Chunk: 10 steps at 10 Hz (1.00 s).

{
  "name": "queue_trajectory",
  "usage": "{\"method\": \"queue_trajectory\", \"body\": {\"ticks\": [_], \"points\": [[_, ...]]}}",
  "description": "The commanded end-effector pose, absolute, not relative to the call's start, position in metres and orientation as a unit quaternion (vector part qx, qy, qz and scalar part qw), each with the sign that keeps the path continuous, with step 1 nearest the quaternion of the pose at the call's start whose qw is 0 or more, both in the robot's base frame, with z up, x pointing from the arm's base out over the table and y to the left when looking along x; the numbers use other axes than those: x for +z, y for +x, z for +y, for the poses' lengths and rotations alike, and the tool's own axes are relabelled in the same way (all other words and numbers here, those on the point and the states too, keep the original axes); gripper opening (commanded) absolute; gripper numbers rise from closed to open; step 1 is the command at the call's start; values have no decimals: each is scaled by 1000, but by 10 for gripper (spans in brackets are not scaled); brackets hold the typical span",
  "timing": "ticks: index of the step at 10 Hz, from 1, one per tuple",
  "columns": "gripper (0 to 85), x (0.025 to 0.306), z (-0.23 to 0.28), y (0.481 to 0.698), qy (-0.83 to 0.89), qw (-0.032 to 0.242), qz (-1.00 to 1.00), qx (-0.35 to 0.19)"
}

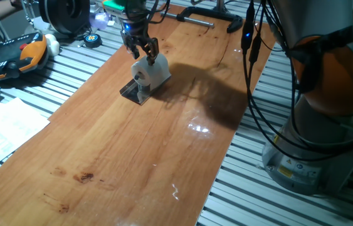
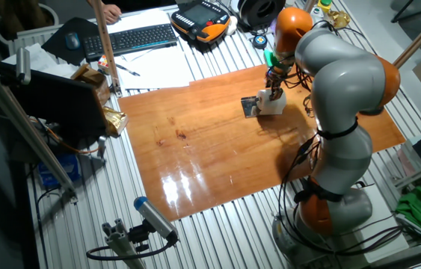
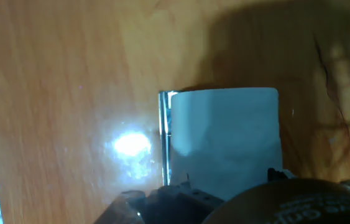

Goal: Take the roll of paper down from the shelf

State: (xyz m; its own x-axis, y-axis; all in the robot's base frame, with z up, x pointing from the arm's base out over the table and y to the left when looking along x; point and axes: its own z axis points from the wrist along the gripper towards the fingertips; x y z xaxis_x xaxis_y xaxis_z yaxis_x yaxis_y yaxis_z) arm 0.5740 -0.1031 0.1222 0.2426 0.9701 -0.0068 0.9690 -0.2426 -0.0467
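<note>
White paper on a brown wooden board, that's pretty much the whole scene: the roll of paper (image 1: 152,73) sits on the shelf (image 1: 132,91), a little dark metal holder near the far end of the wooden tabletop (image 1: 132,157), cardboard core facing the one fixed camera. The gripper (image 1: 145,53) hangs right over the top of the roll with its fingers (image 1: 153,48) apart and pointing down, tips at or just above the paper, can't really tell if they touch. So the claw is partly closed, maybe grasping the roll. In the hand view the roll fills the middle and a thin bright wire bar (image 3: 163,137) runs along its left edge. From the other fixed view the big grey and orange arm (image 2: 341,90) bends over the board.
</note>
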Motion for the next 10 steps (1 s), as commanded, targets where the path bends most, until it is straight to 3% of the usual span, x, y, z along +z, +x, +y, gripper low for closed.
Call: {"method": "queue_trajectory", "body": {"ticks": [1,6,8,10], "points": [[630,122,-103,574,-822,16,-568,15],[287,119,-105,571,-801,13,-598,6],[53,118,-106,570,-792,9,-611,-2],[7,119,-107,569,-782,10,-623,-7]]}}
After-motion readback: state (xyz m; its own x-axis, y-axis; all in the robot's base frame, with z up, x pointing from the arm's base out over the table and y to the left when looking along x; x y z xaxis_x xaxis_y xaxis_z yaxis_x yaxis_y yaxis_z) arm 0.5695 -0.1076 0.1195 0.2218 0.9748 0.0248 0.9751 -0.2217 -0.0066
